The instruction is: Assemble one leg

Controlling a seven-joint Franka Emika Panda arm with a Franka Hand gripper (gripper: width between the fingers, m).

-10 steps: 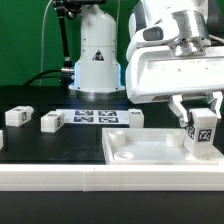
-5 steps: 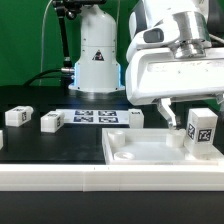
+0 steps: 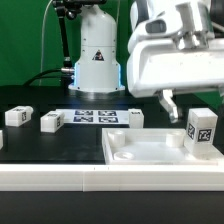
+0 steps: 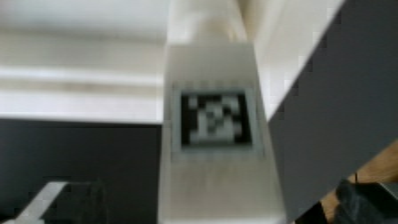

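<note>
One leg (image 3: 203,133), a white block with a black-and-white tag, stands upright on the right end of the large flat white tray-like piece (image 3: 140,152). My gripper (image 3: 196,101) hangs just above it, open, with nothing between the jaws. One silver fingertip (image 3: 170,104) shows up and to the left of the leg; the other is at the picture's edge. In the wrist view the leg (image 4: 217,118) fills the middle, blurred, tag facing the camera. Four more legs lie on the black table: three (image 3: 16,116) (image 3: 52,121) at the exterior view's left, one (image 3: 131,118) near the middle.
The marker board (image 3: 95,117) lies flat behind the tray-like piece, between the loose legs. The robot's white base (image 3: 97,55) stands behind it, before a green backdrop. A white ledge (image 3: 60,178) runs along the table's front edge.
My gripper has let go of the leg, opened, and risen. The leg stays standing on the tray-like piece's right end.
</note>
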